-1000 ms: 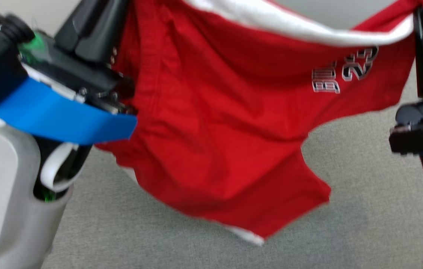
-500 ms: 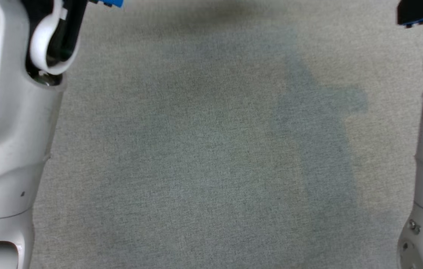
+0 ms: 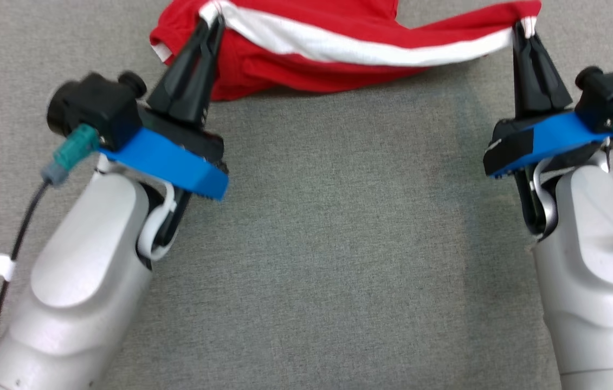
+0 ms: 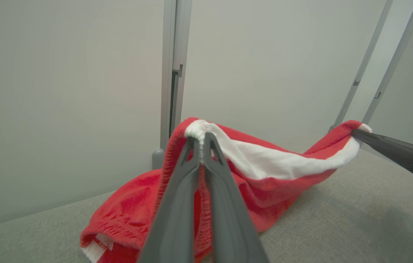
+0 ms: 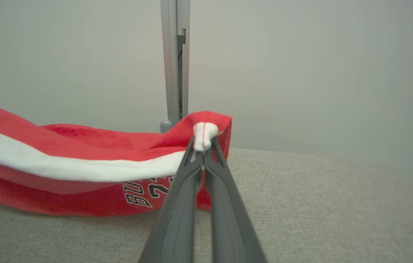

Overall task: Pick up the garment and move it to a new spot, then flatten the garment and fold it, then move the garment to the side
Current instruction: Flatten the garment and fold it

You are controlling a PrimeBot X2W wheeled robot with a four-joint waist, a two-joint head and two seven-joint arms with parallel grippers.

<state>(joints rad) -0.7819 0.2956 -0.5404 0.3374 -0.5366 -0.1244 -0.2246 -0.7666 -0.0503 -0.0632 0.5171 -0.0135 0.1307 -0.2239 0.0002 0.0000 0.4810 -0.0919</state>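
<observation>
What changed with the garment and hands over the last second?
The garment, hanging in the air a second ago, has come down: its lower part now lies bunched on the grey surface. The head camera shifted. Unchanged: left hand and right hand stay shut on the two ends of its white-banded edge.

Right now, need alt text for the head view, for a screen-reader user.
A red garment with a white band is pinched at the band's two ends by the left gripper and the right gripper, and the band sags between them. The rest of it lies bunched on the grey fabric surface at the top of the view.
</observation>
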